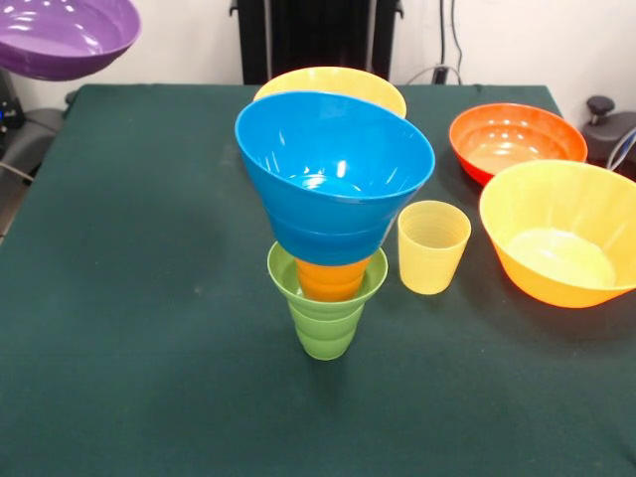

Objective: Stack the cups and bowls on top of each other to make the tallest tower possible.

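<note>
Green cloth surface [119, 328] fills the frame, and on it, right side, the biggest piece: a big orange-yellow bowl [561, 238], mouth up, standing free. A second one [333, 82] peeks out at top centre, mostly hidden behind the tower. Upper left, a purple bowl [62, 35] hangs clear above the surface at the frame's corner; what carries it is cut off, so no end effector shows, and whether it is open or clamped on that rim I cannot tell.

Centre frame, the tower [328, 229]: a medium blue bowl [333, 169] on top, tilted, mouth leaning toward us. Upper right, a red-orange bowl [515, 139] waits. Below the blue one, an orange cup [330, 278] nests in the green ribbed cup [326, 313] at the base. A pale yellow cup [432, 246] stands just beside, right.

The key relation: the tower lies down and right of the purple bowl, and that tilted blue top looks a shaky seat, I'd judge.
</note>
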Controlling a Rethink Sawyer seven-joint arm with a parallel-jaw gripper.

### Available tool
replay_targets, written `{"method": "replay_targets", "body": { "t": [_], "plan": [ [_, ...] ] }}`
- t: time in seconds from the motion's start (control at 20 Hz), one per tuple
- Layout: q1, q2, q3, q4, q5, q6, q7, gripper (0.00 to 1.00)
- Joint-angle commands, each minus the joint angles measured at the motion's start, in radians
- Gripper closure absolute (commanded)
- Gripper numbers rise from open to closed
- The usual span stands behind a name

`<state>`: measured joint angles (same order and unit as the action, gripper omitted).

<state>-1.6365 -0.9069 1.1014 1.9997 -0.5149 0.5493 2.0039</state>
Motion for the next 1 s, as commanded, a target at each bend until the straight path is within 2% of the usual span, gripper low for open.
{"method": "replay_targets", "body": {
  "t": [0.05, 0.45, 0.8, 1.0],
  "plan": [
    [0.122, 0.031, -0.003, -0.107, -0.008, 0.145, -0.192, 1.00],
    [0.177, 0.036, 0.029, -0.196, 0.074, 0.206, -0.180, 1.00],
    [0.208, 0.021, 0.045, -0.180, 0.124, 0.194, -0.132, 1.00],
    [0.277, 0.025, 0.023, -0.196, 0.135, 0.181, -0.092, 1.00]
  ]
}}
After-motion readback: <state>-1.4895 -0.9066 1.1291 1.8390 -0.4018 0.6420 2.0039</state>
